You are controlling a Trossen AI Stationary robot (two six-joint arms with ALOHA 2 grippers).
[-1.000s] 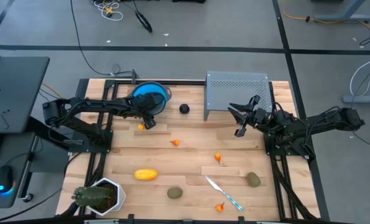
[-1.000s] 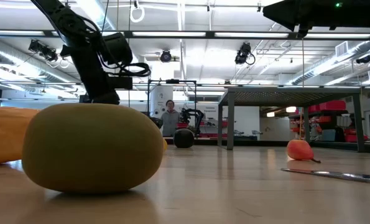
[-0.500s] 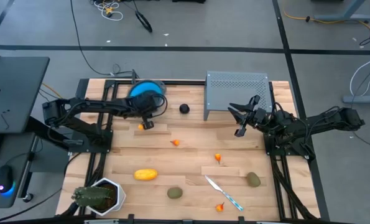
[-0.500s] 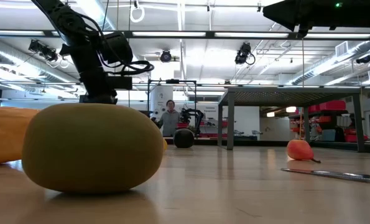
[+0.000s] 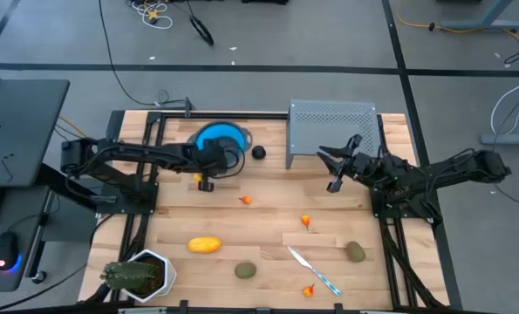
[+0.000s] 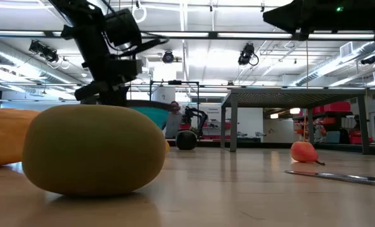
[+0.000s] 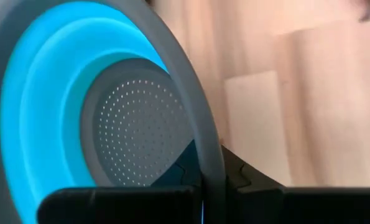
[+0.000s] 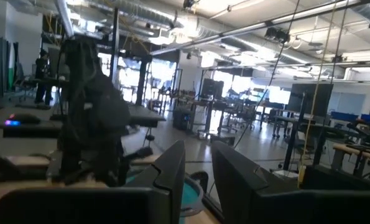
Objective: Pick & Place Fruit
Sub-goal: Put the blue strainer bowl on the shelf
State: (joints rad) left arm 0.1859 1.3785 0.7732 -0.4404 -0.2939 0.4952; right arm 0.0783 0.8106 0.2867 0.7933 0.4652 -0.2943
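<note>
A blue colander bowl [image 5: 224,138] with a grey rim and a perforated grey bottom is at the table's far middle. My left gripper [image 5: 212,160] is shut on its near rim. The fruit lies loose on the table: a yellow oblong piece [image 5: 204,245], two olive pieces [image 5: 245,270] [image 5: 355,252], a black ball [image 5: 258,153] and several orange bits, one of them [image 5: 247,200]. My right gripper [image 5: 334,169] hangs open above the table's right half, in front of a grey box, with nothing between its fingers. My left gripper holds the bowl by its grey rim [image 7: 204,163], one finger inside the bowl and one outside. The fingers slant down at it from the table's left and near side. Whether the bowl's bottom rests on the table, I cannot tell.
A grey perforated box [image 5: 333,129] stands at the far right. A knife with a light-blue handle [image 5: 314,271] lies near the front edge. A spiky green plant in a white pot [image 5: 139,274] stands at the front left corner.
My left gripper has moved toward the table's right edge and rolled at the wrist, taking the blue bowl with it. The bowl now stands nearer the black ball and shows in the low view beside the gripper.
</note>
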